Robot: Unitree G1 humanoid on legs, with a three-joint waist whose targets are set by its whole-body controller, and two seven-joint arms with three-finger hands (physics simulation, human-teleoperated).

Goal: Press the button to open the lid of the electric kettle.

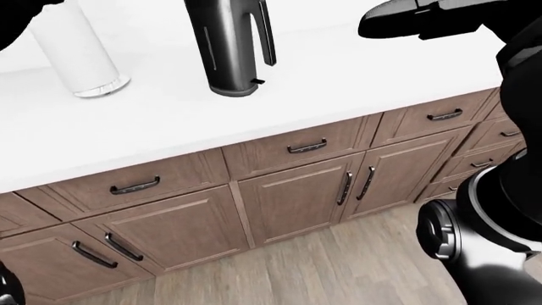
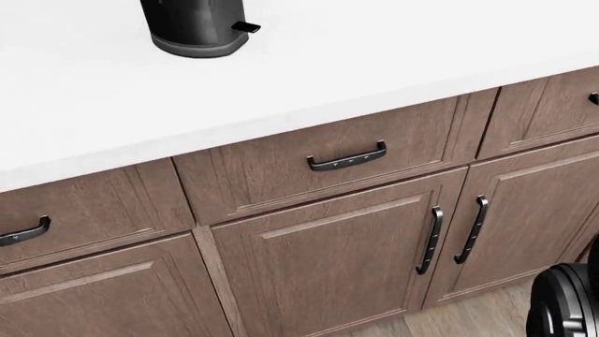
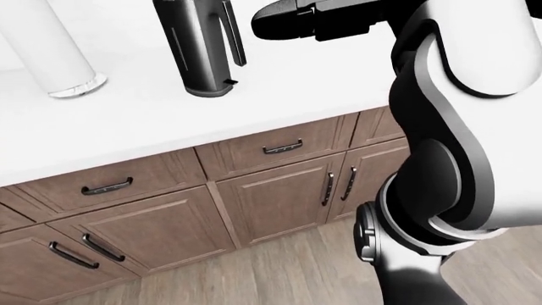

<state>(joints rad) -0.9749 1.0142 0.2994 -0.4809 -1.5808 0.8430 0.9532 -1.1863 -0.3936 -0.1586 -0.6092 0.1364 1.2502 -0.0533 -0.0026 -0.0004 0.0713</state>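
Note:
The dark grey electric kettle [image 1: 227,51] stands upright on the white counter [image 1: 356,82], its handle [image 1: 265,32] on its right side. Its top is cut off by the upper edge of every view, so the lid and button are hidden. Only its base [image 2: 192,31] shows in the head view. My right hand [image 1: 368,24] hovers above the counter to the right of the kettle handle, black fingers stretched out towards it, apart from it and holding nothing. It also shows in the right-eye view [image 3: 264,22]. A black shape [image 1: 21,19] in the top left corner may be my left hand.
A white paper-towel roll [image 1: 81,51] stands on the counter left of the kettle. Below the counter edge are wooden drawers [image 1: 297,149] and cabinet doors [image 1: 297,203] with dark handles. My own right arm and leg [image 3: 440,190] fill the right side. Wooden floor lies below.

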